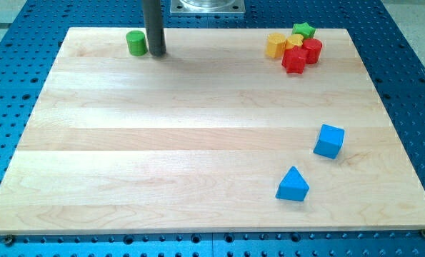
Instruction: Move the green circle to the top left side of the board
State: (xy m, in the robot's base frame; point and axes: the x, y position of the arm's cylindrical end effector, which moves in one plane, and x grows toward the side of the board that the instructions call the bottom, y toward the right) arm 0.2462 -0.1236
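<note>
The green circle [136, 43] is a short green cylinder standing near the board's top edge, left of the middle. My tip [156, 53] is the lower end of the dark rod, which comes down from the view's top. The tip stands just to the right of the green circle, very close to it; I cannot tell whether they touch.
A tight cluster sits at the top right: a yellow block [275, 45], a smaller yellow block [294, 41], a green star [303, 30], a red cylinder [312, 51] and a red block [293, 61]. A blue cube [329, 140] and a blue triangle [292, 185] lie at the lower right. The wooden board [162, 143] rests on a blue perforated table.
</note>
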